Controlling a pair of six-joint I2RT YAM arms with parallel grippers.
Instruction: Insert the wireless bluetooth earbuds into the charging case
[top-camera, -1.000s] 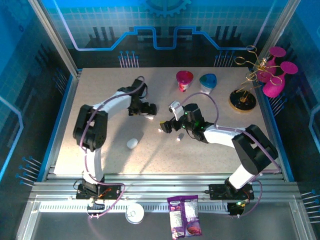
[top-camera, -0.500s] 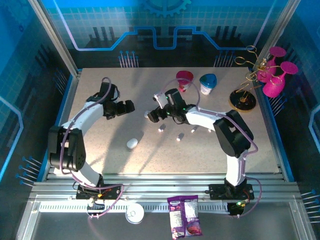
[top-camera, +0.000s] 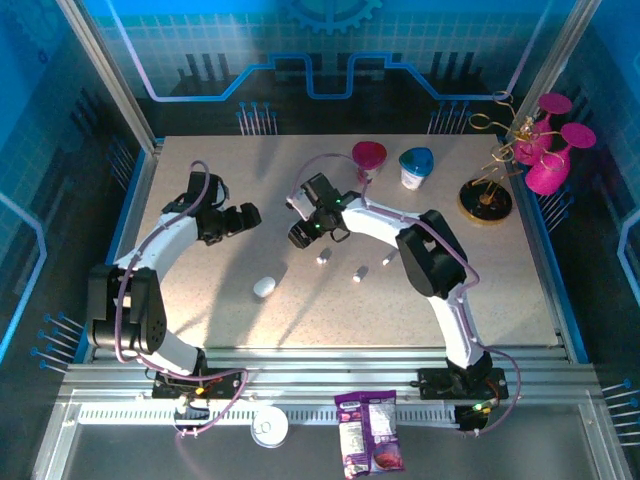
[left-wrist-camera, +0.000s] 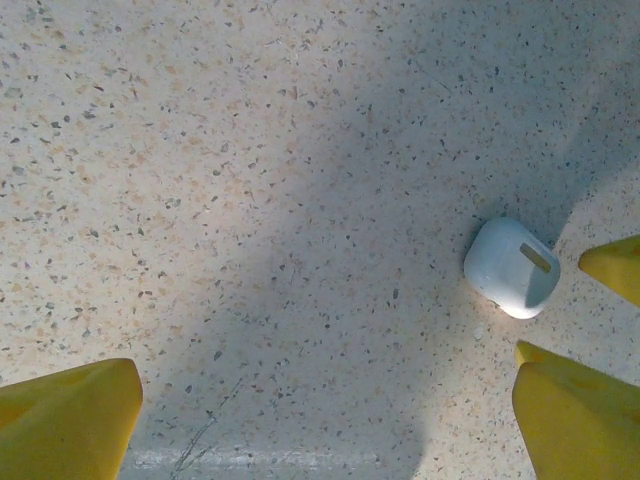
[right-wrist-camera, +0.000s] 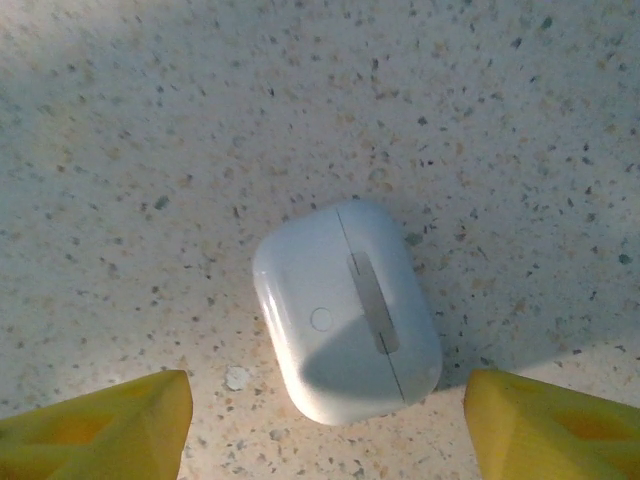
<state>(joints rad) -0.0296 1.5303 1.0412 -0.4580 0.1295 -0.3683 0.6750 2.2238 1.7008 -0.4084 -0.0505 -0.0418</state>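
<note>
From above, my left gripper (top-camera: 243, 218) hangs over the left-centre of the table (top-camera: 480, 290). My right gripper (top-camera: 298, 236) is just to its right, pointing down. Three earbuds (top-camera: 323, 258) lie loose on the table, to the right of my right gripper and nearer than it, too small to tell which way each points. A closed second case (top-camera: 264, 287) sits to their left, nearer than both grippers. Through my left wrist, my fingers (left-wrist-camera: 70, 420) stand wide with nothing between them, and the charging case (left-wrist-camera: 505, 265) lies flat off to the right. Through my right wrist, my fingers (right-wrist-camera: 95, 425) stand apart on either side of that case without touching it. It lies hinge side up, its long axis running away from me, roughly square to the line between my fingertips and leaning slightly.
</note>
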